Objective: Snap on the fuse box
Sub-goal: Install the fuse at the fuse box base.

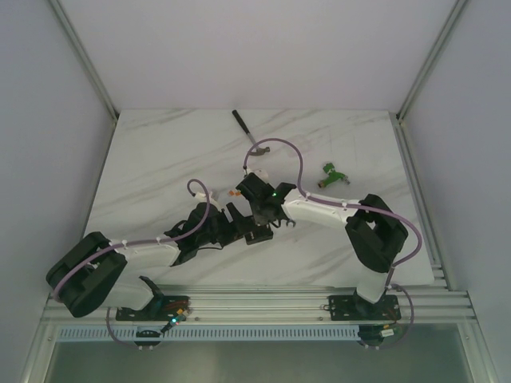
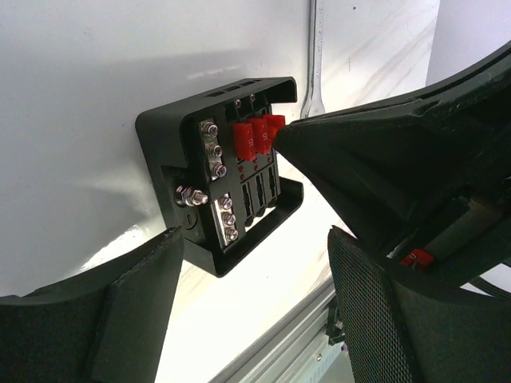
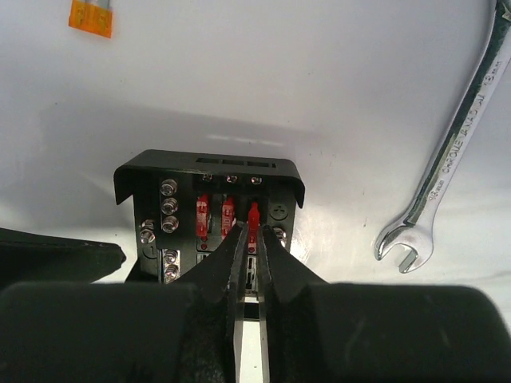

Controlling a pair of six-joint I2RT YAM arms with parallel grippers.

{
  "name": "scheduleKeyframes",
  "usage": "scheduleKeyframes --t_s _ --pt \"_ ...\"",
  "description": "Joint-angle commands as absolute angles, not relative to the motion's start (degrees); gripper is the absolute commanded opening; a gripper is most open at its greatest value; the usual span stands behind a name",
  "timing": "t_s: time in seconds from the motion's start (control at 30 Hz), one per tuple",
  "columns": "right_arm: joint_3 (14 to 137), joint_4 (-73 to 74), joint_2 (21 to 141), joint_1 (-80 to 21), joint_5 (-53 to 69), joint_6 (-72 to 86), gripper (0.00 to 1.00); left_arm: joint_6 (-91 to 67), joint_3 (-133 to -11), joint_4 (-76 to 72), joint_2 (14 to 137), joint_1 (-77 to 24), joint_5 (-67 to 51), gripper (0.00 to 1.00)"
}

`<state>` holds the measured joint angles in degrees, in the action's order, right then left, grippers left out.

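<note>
The right gripper (image 3: 251,233) has its jaws drawn almost together, with only a thin slit between them, and the tips pinch the red fuse (image 3: 253,214) that stands directly ahead of them. That fuse is the rightmost of three red ones set in a row, and all three sit in the fuse box (image 3: 140,171). The box lies on the white marbled table (image 3: 319,80) right under and in front of these jaws, its open face towards the wrist camera. Left of the tips, inside the box, a column of bright metal screws (image 3: 168,199) shows.

The left gripper (image 2: 255,239) holds its jaws spread wide and grips nothing. Its two dark fingers (image 2: 96,319) stand apart on either side of the near edge of the box. The box sits just ahead of the gap, not between the pads. From the right of this gap the right gripper reaches in across the box, its point at the red row.

Beyond the box and to the right of the right jaws lies a steel wrench (image 3: 447,152), apart from the box, its open end nearer. Far ahead to the left, a loose orange fuse (image 3: 89,17) rests on the table. In the top view both arms meet over the box and partly hide it, and a green connector (image 1: 334,175) lies well off to the right arm's side.
</note>
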<state>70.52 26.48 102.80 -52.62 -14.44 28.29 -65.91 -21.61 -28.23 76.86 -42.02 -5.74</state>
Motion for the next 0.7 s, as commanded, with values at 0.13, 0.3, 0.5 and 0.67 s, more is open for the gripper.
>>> scheduleKeyframes --t_s 0.13,0.3,0.5,0.67 --pt "68.8 26.7 101.1 -52.7 -16.0 28.1 0.05 -65.7 -21.5 -26.2 76.1 -42.3 -4.7 0.81" --pt "68.0 26.7 102.0 -52.4 -15.7 27.5 0.00 -65.7 -21.8 -25.4 76.1 -42.3 -4.5 0.81" --pt "67.5 27.4 104.0 -52.3 -14.7 26.0 0.00 -65.4 -22.1 -24.0 76.0 -42.2 -3.8 0.81" --pt "67.0 27.8 105.8 -52.3 -12.3 24.4 0.00 -65.4 -22.5 -23.2 76.1 -42.1 -3.2 0.81"
